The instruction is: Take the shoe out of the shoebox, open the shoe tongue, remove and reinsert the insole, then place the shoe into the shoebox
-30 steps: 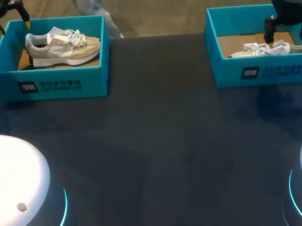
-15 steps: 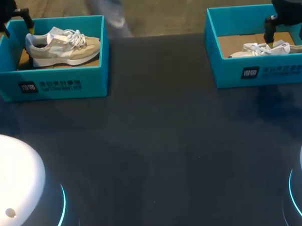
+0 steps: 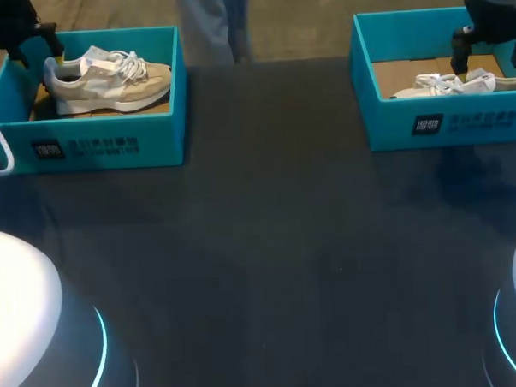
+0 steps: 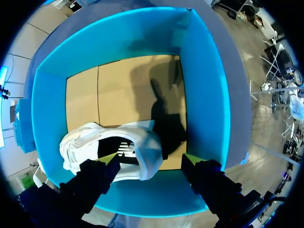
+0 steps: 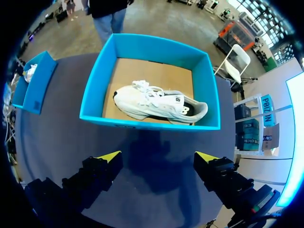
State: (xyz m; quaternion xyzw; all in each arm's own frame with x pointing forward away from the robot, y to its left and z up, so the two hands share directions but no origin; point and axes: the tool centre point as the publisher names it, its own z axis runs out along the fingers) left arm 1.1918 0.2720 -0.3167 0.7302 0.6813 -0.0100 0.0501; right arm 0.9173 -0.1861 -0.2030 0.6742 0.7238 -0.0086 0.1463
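Left wrist view, left tool (image 4: 152, 160) over shoe (image 4: 145, 152)

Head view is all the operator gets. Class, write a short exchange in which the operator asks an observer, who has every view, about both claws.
Operator: Is the left claw shut on the shoe?
Observer: No, it is open, with the heel end between its fingers.
Operator: Is the right claw down inside its shoebox?
Observer: No, it hangs open over the table, short of it.
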